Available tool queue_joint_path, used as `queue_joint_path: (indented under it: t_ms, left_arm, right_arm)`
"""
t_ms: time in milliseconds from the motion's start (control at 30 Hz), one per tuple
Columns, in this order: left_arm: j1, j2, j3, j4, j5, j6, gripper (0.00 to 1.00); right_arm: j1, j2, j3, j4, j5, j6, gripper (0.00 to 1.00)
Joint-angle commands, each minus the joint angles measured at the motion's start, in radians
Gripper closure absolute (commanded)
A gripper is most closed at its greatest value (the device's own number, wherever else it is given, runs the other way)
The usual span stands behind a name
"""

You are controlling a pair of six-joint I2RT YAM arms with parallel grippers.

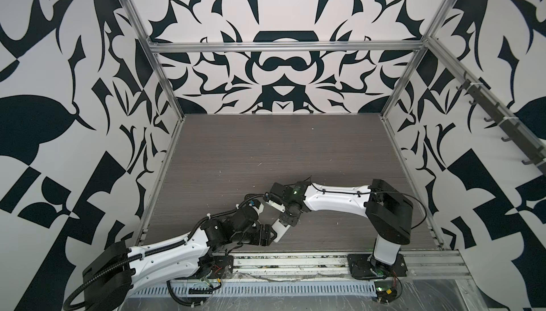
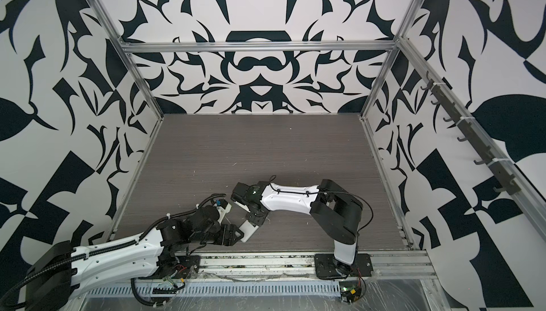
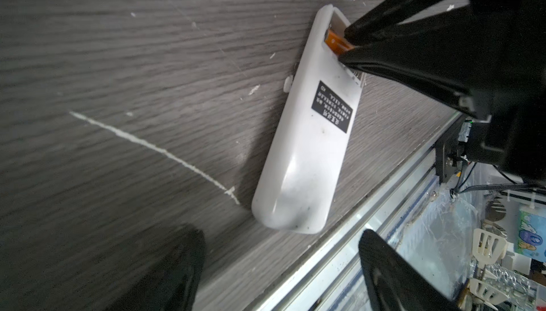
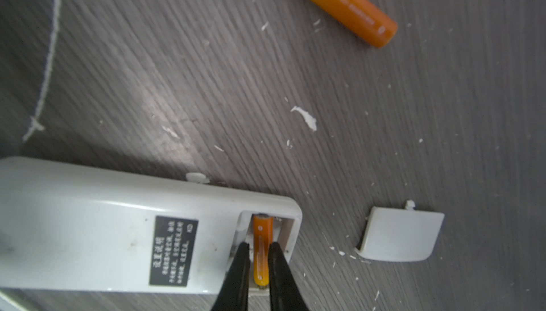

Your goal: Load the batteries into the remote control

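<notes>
Right gripper (image 4: 261,249) clenched on a slim orange battery (image 4: 261,253) seemingly half-seated in the white remote's (image 4: 88,229) open bay, lower centre; left gripper (image 3: 280,268) released; second orange battery (image 4: 347,8) loose upper right; risk of tilting, jamming or springing out on release.
</notes>
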Motion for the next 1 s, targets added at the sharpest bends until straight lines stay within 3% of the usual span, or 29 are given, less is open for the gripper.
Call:
queue_joint_path:
  t_ms: [0, 400, 967]
  left_arm:
    - [0.003, -0.006, 0.006, 0.003, 0.007, 0.012, 0.14]
    - [0.004, -0.005, 0.001, 0.012, 0.013, 0.006, 0.14]
    - [0.003, -0.031, -0.014, 0.021, 0.001, -0.002, 0.14]
  right_arm:
    - [-0.008, 0.01, -0.047, -0.005, -0.048, 0.017, 0.82]
    - [-0.049, -0.088, -0.108, 0.047, -0.08, 0.032, 0.86]
    - [-0.011, 0.041, -0.055, -0.032, 0.072, 0.029, 0.78]
